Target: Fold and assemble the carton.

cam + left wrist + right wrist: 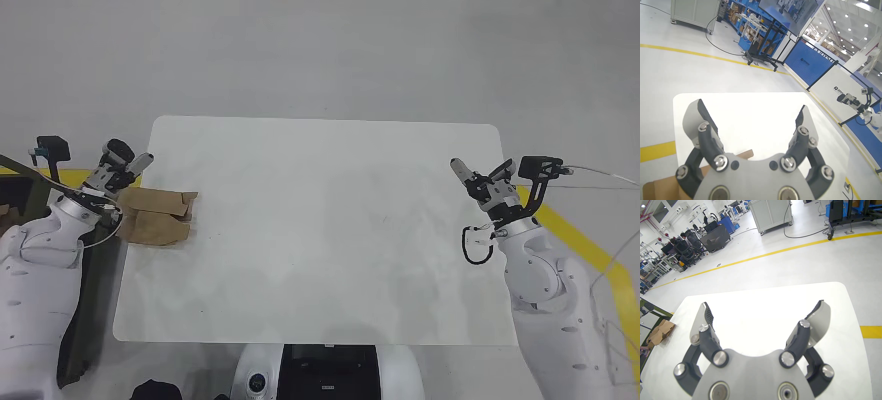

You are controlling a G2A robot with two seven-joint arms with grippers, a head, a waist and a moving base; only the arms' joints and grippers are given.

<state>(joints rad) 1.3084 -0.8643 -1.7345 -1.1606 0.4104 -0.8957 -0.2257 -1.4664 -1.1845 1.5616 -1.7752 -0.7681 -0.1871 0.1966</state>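
Observation:
A flat brown cardboard carton lies at the left edge of the white table, partly hanging over it. My left gripper hovers open well above the table near the carton's far-left corner; in the left wrist view the gripper spreads wide with nothing between its fingers and the carton shows beneath its base. My right gripper stands open at the table's right edge, far from the carton. Its own view has the gripper wide apart and the carton small across the table.
The table's middle is bare white surface. A dark green frame stands beside the table's left edge near the carton. Yellow floor lines run past the right side. A black cable loop hangs at the right arm.

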